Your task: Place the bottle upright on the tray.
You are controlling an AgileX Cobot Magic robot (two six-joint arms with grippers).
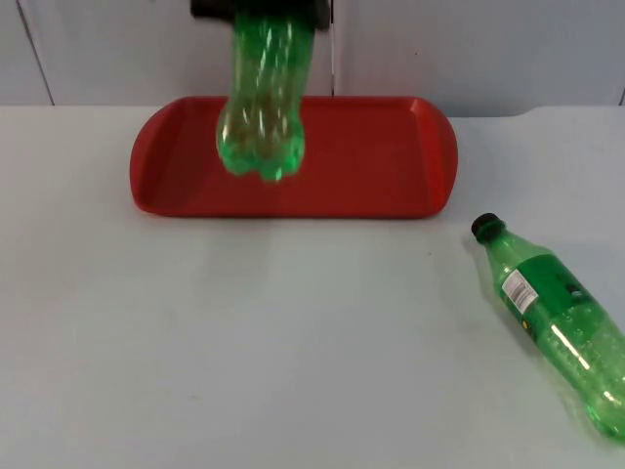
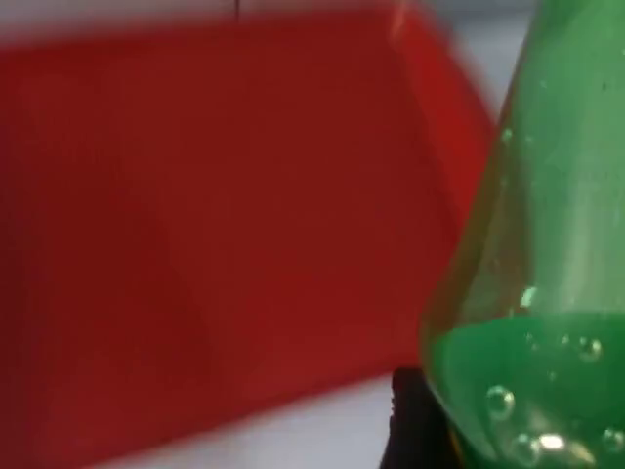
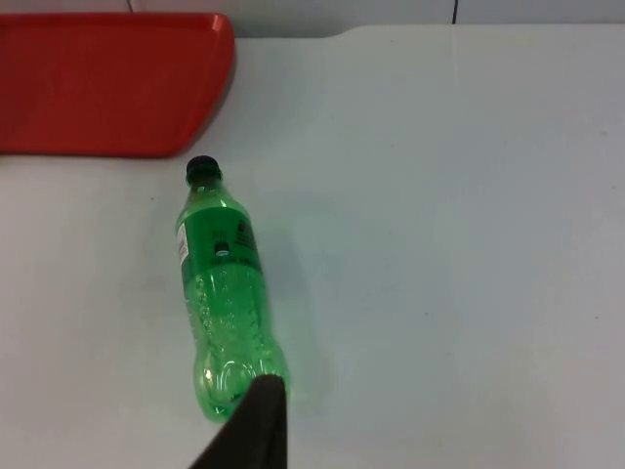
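A green bottle (image 1: 261, 98) hangs base-down over the left half of the red tray (image 1: 371, 156), with my left gripper (image 1: 262, 10) shut on its upper part. In the left wrist view the bottle (image 2: 547, 293) is close beside a black fingertip (image 2: 410, 430), with the tray (image 2: 195, 244) behind it. The bottle's base is clear of the tray. A second green bottle (image 1: 557, 322) with a black cap (image 1: 486, 227) lies on its side on the table at the front right, cap toward the tray. My right gripper (image 3: 256, 420) hovers by the base of this lying bottle (image 3: 225, 293).
The tray (image 3: 107, 78) stands at the back of the white table (image 1: 244, 342), near the grey partition wall (image 1: 469, 49). A green label (image 1: 520, 290) wraps the lying bottle's middle.
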